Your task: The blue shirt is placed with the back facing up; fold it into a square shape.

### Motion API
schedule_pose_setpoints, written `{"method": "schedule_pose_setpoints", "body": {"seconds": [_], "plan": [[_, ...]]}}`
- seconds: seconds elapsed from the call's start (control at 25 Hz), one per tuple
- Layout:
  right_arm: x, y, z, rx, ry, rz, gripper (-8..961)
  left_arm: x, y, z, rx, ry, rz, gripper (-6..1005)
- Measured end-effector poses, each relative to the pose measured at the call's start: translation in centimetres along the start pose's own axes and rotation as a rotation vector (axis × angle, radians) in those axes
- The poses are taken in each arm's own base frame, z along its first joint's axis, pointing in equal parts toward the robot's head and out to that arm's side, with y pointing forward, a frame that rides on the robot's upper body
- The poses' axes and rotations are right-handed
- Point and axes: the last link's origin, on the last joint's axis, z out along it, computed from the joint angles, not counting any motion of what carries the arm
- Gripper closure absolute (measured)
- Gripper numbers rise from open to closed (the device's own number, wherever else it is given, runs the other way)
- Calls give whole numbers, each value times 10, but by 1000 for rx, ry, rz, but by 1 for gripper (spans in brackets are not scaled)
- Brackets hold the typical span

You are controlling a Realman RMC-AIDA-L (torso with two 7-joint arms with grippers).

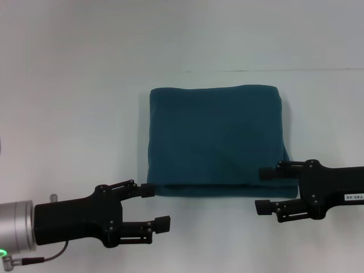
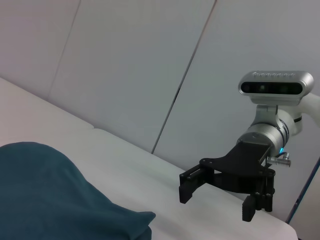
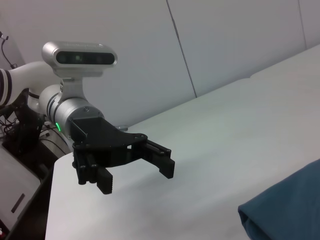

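The blue shirt (image 1: 215, 139) lies folded into a compact, roughly square block in the middle of the white table, plain side up. My left gripper (image 1: 156, 206) hangs open and empty just off the shirt's near left corner, its upper finger close beside the fold edge. At the near right corner my right gripper (image 1: 264, 190) is also open and empty, with its upper finger in front of the shirt's edge. The left wrist view shows the shirt (image 2: 50, 195) and the right gripper (image 2: 217, 202) beyond it. In the right wrist view, a shirt corner (image 3: 285, 210) lies across from the left gripper (image 3: 136, 176).
The white table (image 1: 74, 114) spreads around the shirt on all sides, with a thin seam line (image 1: 273, 70) across the far part. Grey wall panels (image 2: 150, 60) stand behind the table in both wrist views.
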Motion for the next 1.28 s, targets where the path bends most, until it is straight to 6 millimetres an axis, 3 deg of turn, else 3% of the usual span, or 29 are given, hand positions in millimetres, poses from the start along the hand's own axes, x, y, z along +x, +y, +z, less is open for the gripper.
{"method": "schedule_pose_setpoints", "body": {"seconds": [1.28], "plan": [[-1, -1, 4, 9, -13, 19, 44, 5, -1, 2, -9, 3, 13, 92]]}}
